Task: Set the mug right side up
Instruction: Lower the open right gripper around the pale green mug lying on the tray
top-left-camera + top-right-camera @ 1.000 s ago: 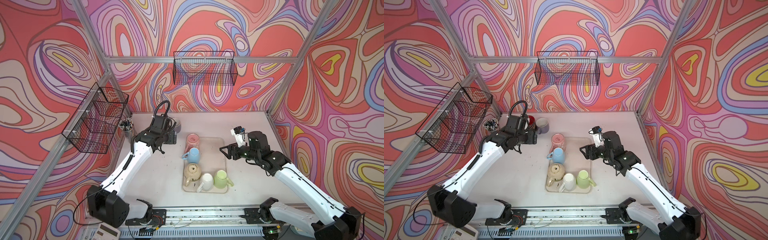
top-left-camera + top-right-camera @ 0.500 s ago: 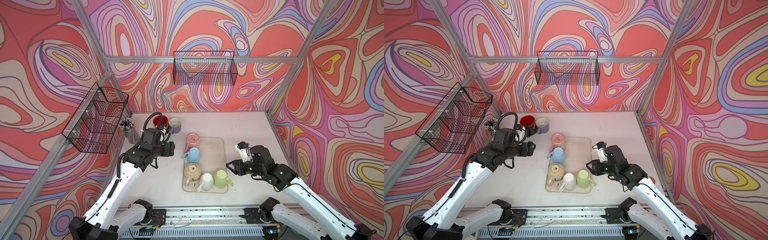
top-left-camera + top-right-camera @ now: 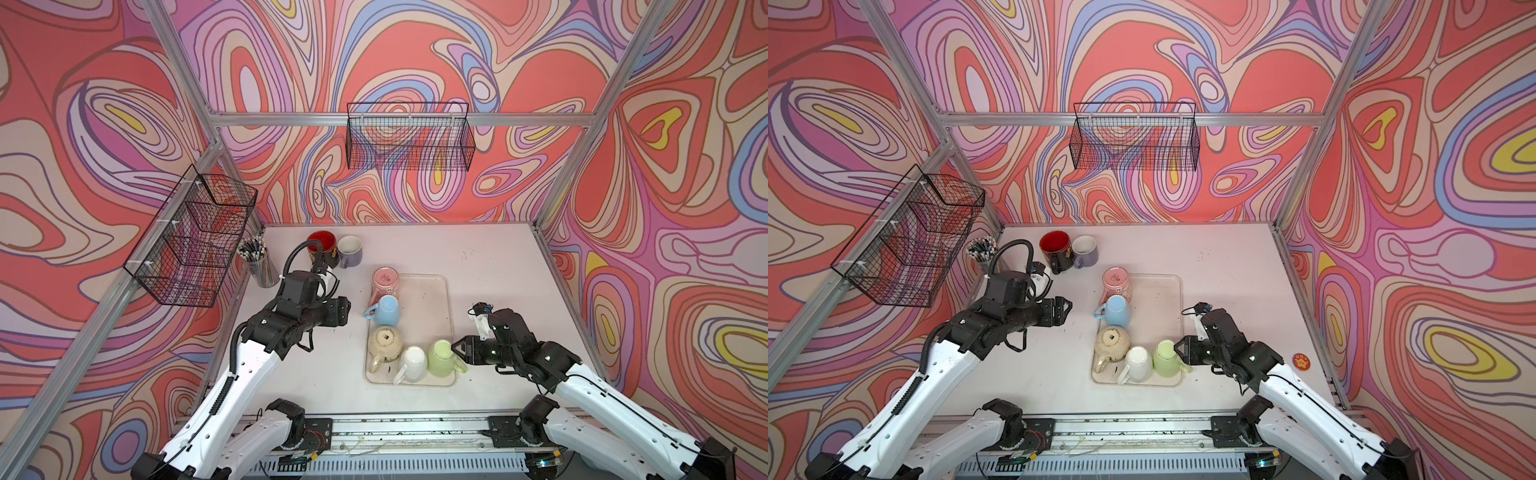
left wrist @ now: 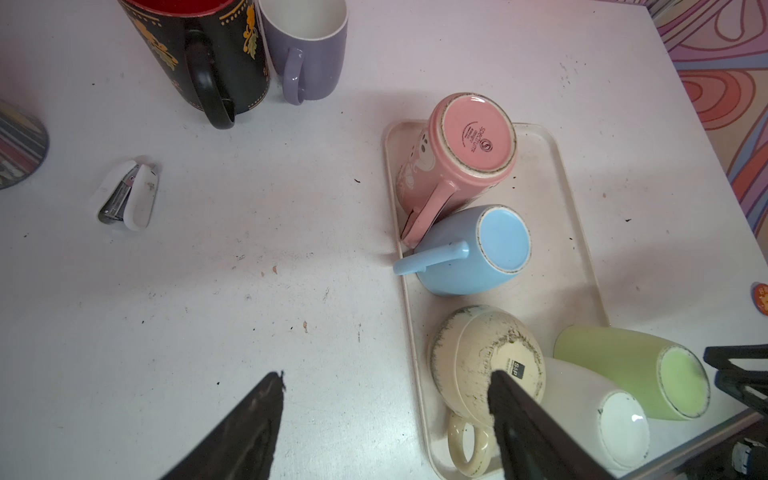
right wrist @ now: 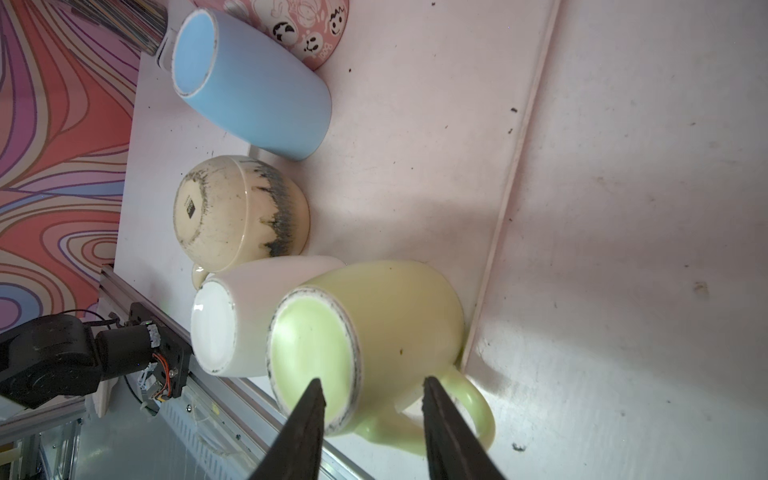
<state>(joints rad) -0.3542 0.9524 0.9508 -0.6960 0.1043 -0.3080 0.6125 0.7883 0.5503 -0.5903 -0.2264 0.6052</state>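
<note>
- Mouth of the green mug (image 3: 444, 357) face down on the tray (image 3: 432, 291), so inside hidden; handle root crossed by one finger of the right gripper (image 5: 372, 382) in the right wrist view.
- Hard to judge whether those fingers (image 5: 307, 415) touch the mug: jaws apart though narrow, nothing seen clamped, one finger over the base rim, the other by the handle.
- Left gripper (image 4: 386, 374) spread wide and empty above the bare table (image 4: 208, 291), well apart from the mug.
- Upside down: base up, long axis upright, handle toward the tray's near right corner.
- In that corner, just beside the white mug (image 3: 413, 359).
- Pale green glaze, rounded barrel shape, rough speckled ring round the base.
</note>
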